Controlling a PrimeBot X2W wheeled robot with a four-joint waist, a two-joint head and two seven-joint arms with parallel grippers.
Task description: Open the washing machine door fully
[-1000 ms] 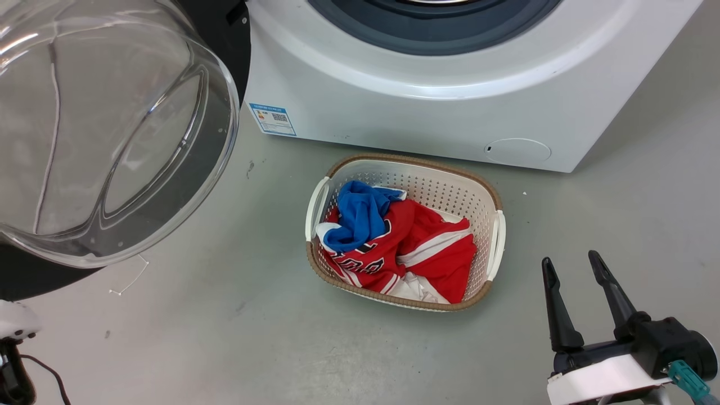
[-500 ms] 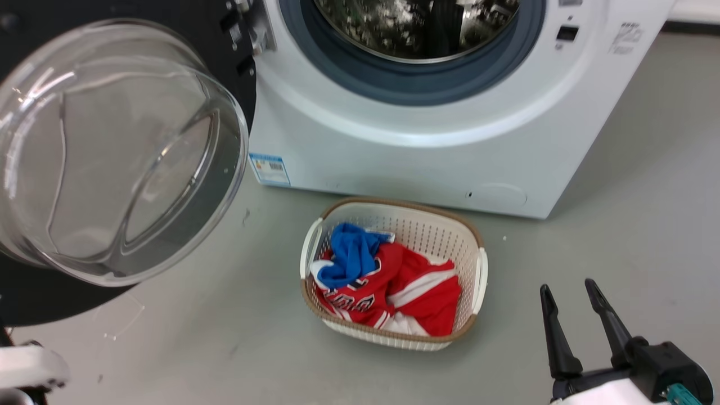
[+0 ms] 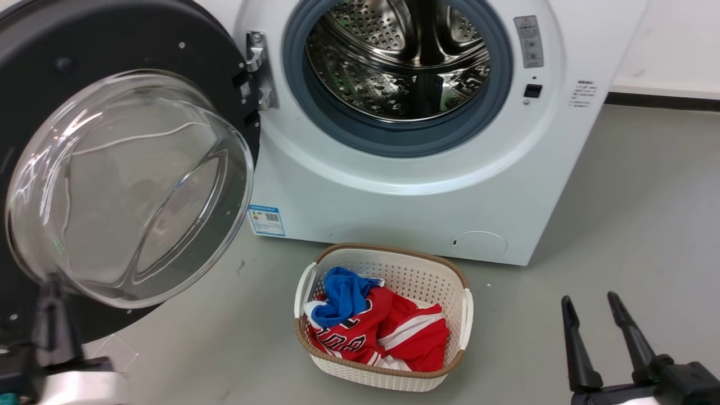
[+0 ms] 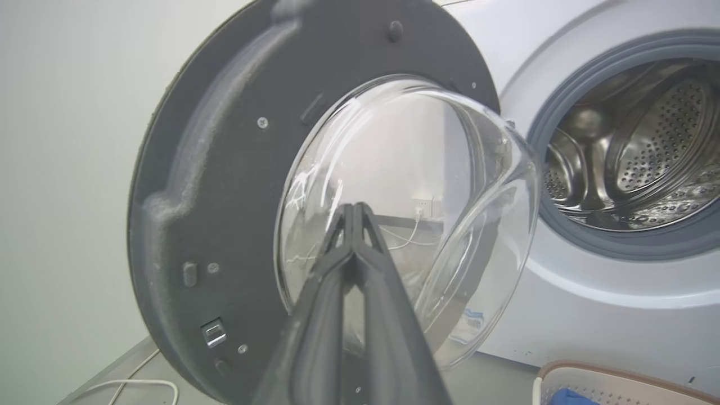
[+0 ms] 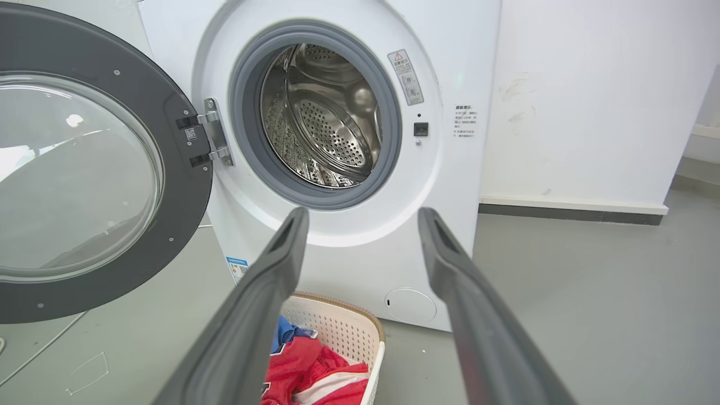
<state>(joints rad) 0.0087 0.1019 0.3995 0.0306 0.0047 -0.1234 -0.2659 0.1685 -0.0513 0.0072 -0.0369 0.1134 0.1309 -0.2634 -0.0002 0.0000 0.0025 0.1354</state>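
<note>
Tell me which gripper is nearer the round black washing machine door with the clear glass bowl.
Left. The left gripper, jaws shut, is close before the door, at its glass bowl; the right gripper, jaws open, is past the white plastic basket.

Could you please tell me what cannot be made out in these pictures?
- Head view: left gripper blurred, cut off by the bottom edge.
- All views: the washing machine door turns its outer face away.
- Head view: label print too small.
- Head view: red garment hides whatever lies lower in the basket.
</note>
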